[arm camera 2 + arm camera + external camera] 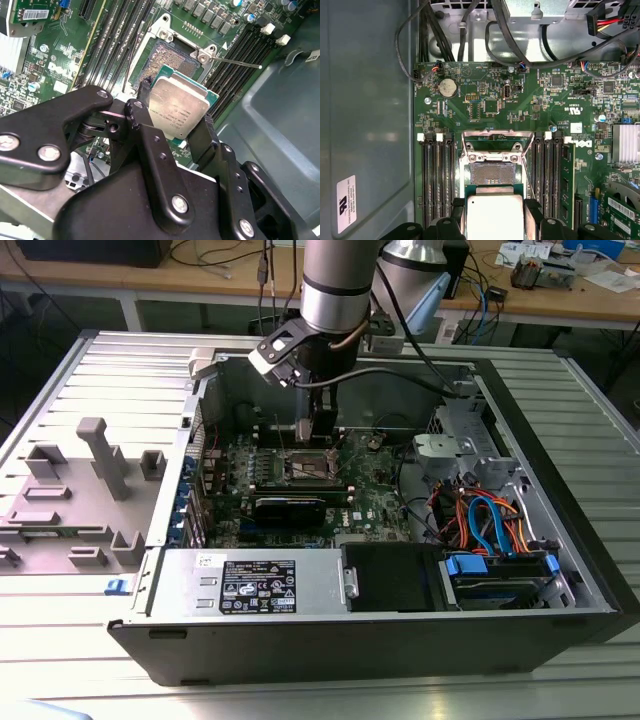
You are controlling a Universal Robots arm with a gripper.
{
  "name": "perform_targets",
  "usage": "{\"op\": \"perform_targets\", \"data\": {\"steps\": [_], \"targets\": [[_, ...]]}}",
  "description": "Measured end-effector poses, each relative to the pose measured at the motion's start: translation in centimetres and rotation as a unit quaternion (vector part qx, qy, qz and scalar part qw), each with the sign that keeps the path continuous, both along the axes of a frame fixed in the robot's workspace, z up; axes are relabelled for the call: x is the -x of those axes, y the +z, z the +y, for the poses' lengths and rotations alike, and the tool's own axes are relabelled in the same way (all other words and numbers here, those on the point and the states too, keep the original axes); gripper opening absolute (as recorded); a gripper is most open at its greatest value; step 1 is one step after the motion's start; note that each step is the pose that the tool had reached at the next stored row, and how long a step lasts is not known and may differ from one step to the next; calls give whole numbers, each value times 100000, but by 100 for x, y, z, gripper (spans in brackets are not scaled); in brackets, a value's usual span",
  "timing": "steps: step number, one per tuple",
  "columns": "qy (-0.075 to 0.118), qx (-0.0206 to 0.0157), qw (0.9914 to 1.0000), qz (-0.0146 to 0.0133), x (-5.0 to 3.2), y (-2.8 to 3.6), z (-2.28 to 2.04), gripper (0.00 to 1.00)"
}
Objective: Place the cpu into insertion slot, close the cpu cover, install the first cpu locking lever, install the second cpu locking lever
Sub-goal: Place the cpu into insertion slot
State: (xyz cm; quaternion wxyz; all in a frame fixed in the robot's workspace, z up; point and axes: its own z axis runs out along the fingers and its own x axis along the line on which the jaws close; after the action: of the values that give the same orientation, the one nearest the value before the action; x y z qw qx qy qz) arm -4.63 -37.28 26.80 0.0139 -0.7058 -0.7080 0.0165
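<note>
- Exterior view: one tool point(318, 440) hangs inside the open computer case point(560, 570), which lies on the ribbed worktop point(110, 360). The tool is directly over the one insertion slot point(312, 470) in the green motherboard point(380, 495)
- Second wrist view: the tool's two fingers point(137, 107) are clamped on opposite edges of the one cpu point(179, 107). The chip is held above the slot's near edge and is not seated. One thin locking lever point(235, 62) juts out beside the slot's corner
- First wrist view: the cpu point(494, 215) sits between the fingers, just short of the bare slot point(492, 174). The one cpu cover point(493, 136) stands swung open beyond it
- Step in hand, as you may judge it: placing the cpu, the first of four steps. The cover and levers are not yet done. Seating calls for you to square the chip's edges with the socket rim, level it and lower it without force
</note>
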Motion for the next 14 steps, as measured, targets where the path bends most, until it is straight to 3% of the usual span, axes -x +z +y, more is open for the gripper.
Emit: {"op": "perform_targets", "data": {"steps": [14], "targets": [[0, 0, 100000, -1, 3, -23, 0, 55]]}}
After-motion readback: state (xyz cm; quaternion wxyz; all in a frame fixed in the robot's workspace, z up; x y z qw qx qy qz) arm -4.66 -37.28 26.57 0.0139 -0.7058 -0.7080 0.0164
